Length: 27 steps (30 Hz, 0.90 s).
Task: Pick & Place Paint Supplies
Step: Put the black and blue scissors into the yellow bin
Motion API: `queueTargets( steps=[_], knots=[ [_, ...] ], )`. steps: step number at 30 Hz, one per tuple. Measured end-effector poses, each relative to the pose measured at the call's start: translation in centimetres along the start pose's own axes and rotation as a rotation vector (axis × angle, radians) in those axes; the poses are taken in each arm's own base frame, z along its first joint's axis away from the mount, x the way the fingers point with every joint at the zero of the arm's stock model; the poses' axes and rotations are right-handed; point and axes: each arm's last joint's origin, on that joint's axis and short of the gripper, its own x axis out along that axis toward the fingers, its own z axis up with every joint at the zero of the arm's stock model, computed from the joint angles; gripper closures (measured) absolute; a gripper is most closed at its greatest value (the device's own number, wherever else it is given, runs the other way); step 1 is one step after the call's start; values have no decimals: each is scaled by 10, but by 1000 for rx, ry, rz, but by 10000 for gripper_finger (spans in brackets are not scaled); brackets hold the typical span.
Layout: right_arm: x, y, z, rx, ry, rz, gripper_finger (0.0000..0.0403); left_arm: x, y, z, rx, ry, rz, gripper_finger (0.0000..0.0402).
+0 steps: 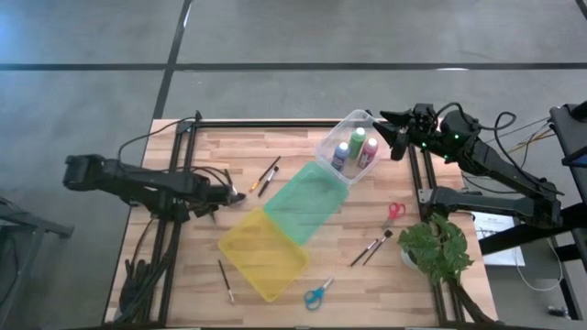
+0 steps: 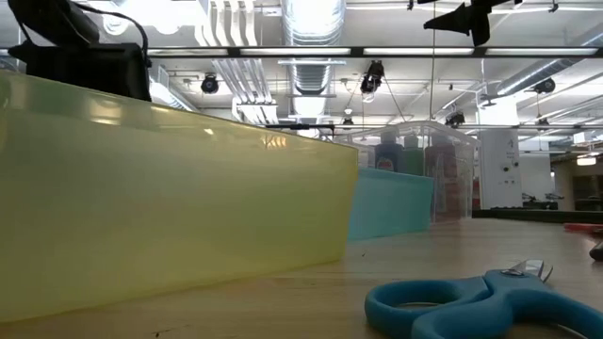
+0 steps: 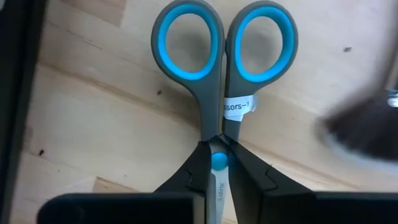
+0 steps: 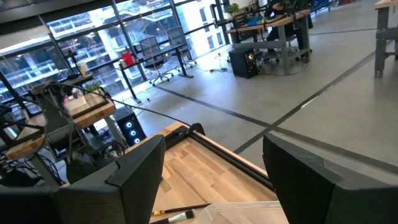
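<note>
My left gripper (image 1: 226,194) is low over the table's left side. In the left wrist view it (image 3: 217,182) is shut on the blades of grey scissors (image 3: 221,81) with blue-lined handles, which lie flat on the wood. My right gripper (image 1: 393,126) hangs open and holds nothing at the far right corner, beside the clear bin (image 1: 332,139). That bin holds a green bottle (image 1: 357,139), a pink-red bottle (image 1: 370,148) and a blue bottle (image 1: 341,154). Brushes lie in pairs (image 1: 268,175) (image 1: 371,247), with one alone (image 1: 226,280). Red scissors (image 1: 395,211) and blue scissors (image 1: 318,293) lie loose.
A green bin (image 1: 307,202) and a yellow bin (image 1: 263,252) lie diagonally across the middle. A leafy plant (image 1: 438,247) stands at the right edge. The low view has the blue scissors (image 2: 480,306) close in front of the yellow bin (image 2: 170,207).
</note>
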Motion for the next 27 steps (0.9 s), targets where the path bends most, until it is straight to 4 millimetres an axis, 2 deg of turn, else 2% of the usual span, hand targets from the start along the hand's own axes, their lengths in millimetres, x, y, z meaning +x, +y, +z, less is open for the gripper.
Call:
queueTargets(
  steps=[13,27],
  knots=[
    [0,0,0,0,1,0,139,-16,3,3,-13,-5,-152,342],
    [0,0,0,0,1,-1,139,-32,-8,4,3,-51,-436,340]
  ],
)
